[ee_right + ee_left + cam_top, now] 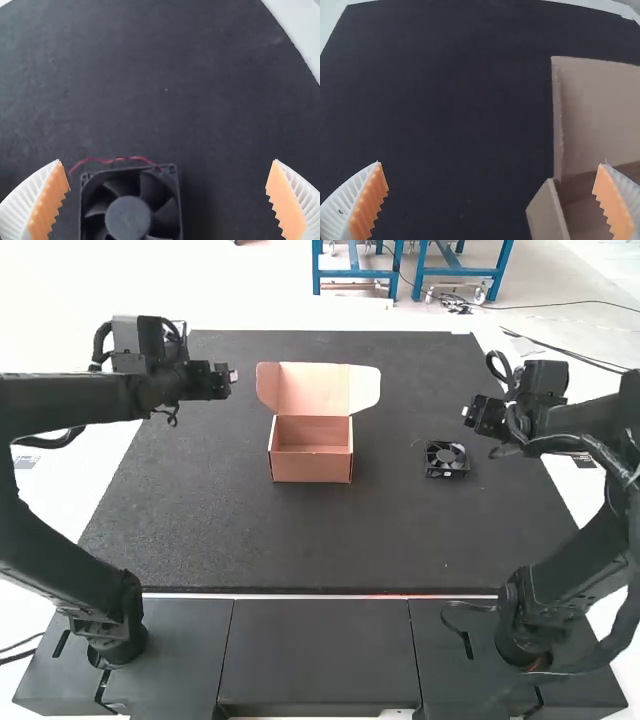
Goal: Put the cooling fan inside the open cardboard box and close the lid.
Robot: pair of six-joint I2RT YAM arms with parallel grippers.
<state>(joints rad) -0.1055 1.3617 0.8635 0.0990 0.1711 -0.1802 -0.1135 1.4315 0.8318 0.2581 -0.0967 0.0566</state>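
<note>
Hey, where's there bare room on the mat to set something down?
The wide near strip of mat in front of the cardboard box, and the gap between box and cooling fan. Crowded: around the fan, near the right pincer.

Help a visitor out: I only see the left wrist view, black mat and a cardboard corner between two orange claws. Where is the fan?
Observer: The cooling fan lies flat on the mat, right of the cardboard box and apart from it.
Operator: Is anything holding it?
Observer: No. The right gripper hangs over it open, its fingers wide of the fan's sides.
Operator: Is the box shut?
Observer: No, its lid stands upright at the back; the inside looks empty.
</note>
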